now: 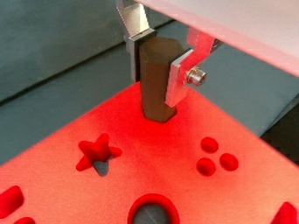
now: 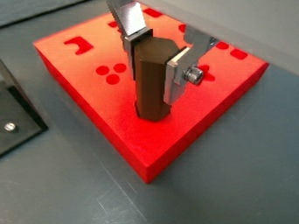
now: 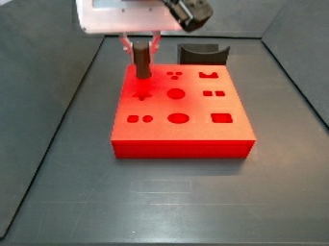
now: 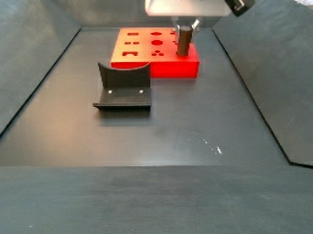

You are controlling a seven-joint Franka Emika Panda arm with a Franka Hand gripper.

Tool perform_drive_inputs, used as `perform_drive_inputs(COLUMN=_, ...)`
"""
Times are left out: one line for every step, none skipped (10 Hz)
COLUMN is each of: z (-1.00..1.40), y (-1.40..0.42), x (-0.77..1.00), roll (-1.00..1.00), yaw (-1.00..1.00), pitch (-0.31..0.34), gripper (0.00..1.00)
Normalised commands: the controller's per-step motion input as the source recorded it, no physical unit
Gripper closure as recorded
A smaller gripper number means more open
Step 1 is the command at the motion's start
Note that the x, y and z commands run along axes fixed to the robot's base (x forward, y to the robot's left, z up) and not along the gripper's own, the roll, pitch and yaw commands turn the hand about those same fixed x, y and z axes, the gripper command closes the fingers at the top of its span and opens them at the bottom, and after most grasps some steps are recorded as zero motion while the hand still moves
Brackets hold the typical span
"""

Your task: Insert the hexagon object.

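Observation:
My gripper [image 1: 159,59] is shut on the hexagon object [image 1: 156,83], a slender brown six-sided peg held upright between the silver fingers. It shows the same way in a wrist view [image 2: 153,83]. The peg's lower end meets the top of the red block with shape holes [image 2: 193,114] near one corner. I cannot tell whether it has entered a hole. In a side view the gripper [image 3: 141,58] holds the peg [image 3: 142,69] over the block's [image 3: 193,135] back left part. In a side view [image 4: 184,43] the peg stands at the block's [image 4: 146,66] right end.
Near the peg the red block has a star hole [image 1: 97,151], a three-dot hole [image 1: 214,156] and a round hole [image 1: 152,210]. The dark fixture stands on the grey floor beside the block in both side views [image 3: 202,51] [image 4: 123,87]. Dark walls ring the floor.

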Motion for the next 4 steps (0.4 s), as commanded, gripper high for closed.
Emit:
perform_drive_inputs(z=-0.90, y=0.00, x=-0.03, roll=0.04, yaw=-0.13, pitch=-0.159, gripper=1.00)
perform_drive_inputs(z=-0.92, y=0.00, x=-0.04, roll=0.07, yaw=-0.07, pitch=-0.143, gripper=1.00)
perform_drive_inputs(z=0.00, y=0.00, x=0.00, roll=0.03, yaw=0.00, pitch=0.000, gripper=1.00)
perform_drive_inputs(z=0.00, y=0.00, x=0.00, roll=0.00, yaw=0.00, pitch=0.000, gripper=1.00)
